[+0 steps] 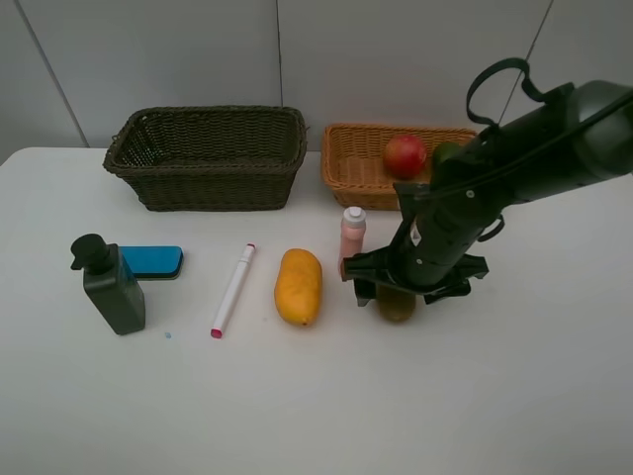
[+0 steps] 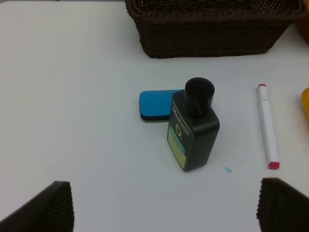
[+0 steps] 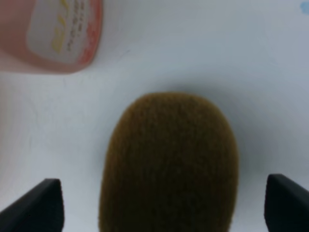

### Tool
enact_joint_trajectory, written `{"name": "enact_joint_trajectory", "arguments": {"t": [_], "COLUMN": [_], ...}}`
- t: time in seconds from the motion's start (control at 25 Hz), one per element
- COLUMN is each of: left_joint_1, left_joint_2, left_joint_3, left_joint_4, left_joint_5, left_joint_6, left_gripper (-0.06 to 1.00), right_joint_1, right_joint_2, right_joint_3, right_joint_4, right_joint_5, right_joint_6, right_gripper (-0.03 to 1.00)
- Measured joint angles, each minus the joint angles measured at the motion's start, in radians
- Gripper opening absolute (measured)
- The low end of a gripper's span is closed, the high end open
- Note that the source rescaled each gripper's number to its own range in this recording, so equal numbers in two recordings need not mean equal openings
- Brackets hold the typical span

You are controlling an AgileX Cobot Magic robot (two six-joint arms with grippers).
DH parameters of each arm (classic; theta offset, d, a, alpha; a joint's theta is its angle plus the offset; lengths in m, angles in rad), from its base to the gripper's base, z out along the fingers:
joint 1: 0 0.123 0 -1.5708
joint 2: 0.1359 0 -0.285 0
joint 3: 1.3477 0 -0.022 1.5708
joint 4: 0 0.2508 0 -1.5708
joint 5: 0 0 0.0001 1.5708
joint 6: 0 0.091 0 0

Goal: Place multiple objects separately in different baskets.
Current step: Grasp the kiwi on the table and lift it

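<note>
Brown and fuzzy, the kiwi (image 3: 169, 164) lies on the white table (image 1: 475, 396) squarely between the fingers of the right gripper (image 3: 166, 205). The fingers stand wide apart, one on either side of its narrow width, neither touching. Its long axis runs across the closing line, so a squeeze should meet the long sides (the pink small bottle (image 1: 352, 237) stands just beside). The left gripper (image 2: 164, 208), likewise spread, hangs near the dark green pump bottle (image 2: 192, 126), well apart from the kiwi.
</note>
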Motion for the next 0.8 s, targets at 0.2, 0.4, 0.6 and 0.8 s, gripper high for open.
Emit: {"name": "enact_joint_trajectory", "arguments": {"t": [0.2, 0.4, 0.6, 0.8], "left_joint_1": [0.0, 0.0, 0.0, 0.0], "left_joint_2": [0.0, 0.0, 0.0, 0.0], "left_joint_3": [0.0, 0.0, 0.0, 0.0], "left_joint_4": [0.0, 0.0, 0.0, 0.0], "left_joint_5": [0.0, 0.0, 0.0, 0.0], "left_joint_6": [0.0, 0.0, 0.0, 0.0], "left_gripper": [1.0, 1.0, 1.0, 1.0], "right_joint_1": [0.0, 0.0, 0.0, 0.0], "right_joint_2": [0.018, 0.026, 0.026, 0.026], "right_joint_3": [0.0, 0.0, 0.0, 0.0], "right_joint_4": [0.0, 0.0, 0.0, 0.0], "right_joint_5": [-0.025, -0.034, -0.043, -0.048], "right_joint_6": [0.0, 0.0, 0.0, 0.0], "right_gripper": [1.0, 1.0, 1.0, 0.99]}}
